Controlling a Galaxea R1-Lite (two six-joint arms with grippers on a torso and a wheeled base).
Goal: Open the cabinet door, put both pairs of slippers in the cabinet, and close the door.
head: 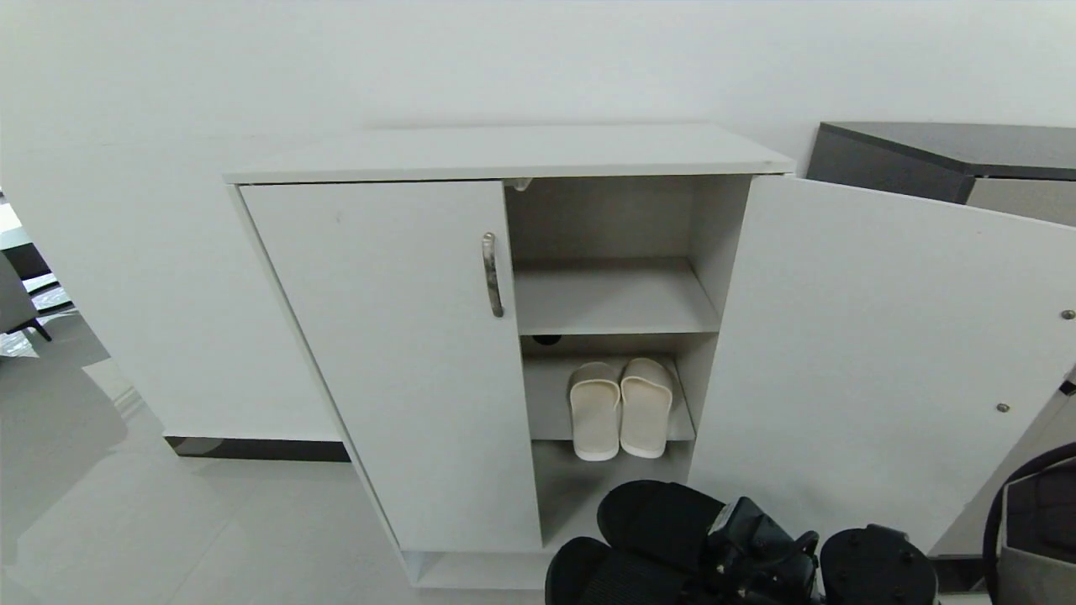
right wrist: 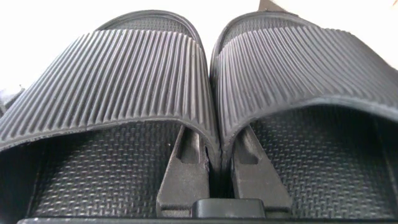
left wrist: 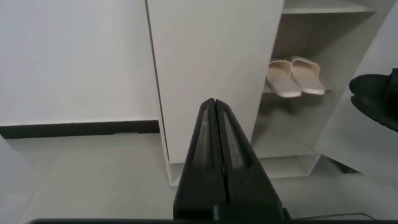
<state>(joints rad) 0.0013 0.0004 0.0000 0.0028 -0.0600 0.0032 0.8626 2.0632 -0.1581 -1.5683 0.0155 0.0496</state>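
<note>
Head view: white two-door cabinet (head: 378, 336), right door (head: 883, 353) open, holds cream moulded slippers (head: 620, 407) mid-frame, long axis front-to-back, toes rearward. Right gripper (right wrist: 211, 155) clamps black ribbed slippers (head: 664, 521), bottom centre; left gripper (left wrist: 214, 106) fingers together.

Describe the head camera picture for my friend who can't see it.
A white cabinet stands with its right door open and cream slippers on a middle shelf. Low in front, the right tool holds a pair of black slippers.
</note>
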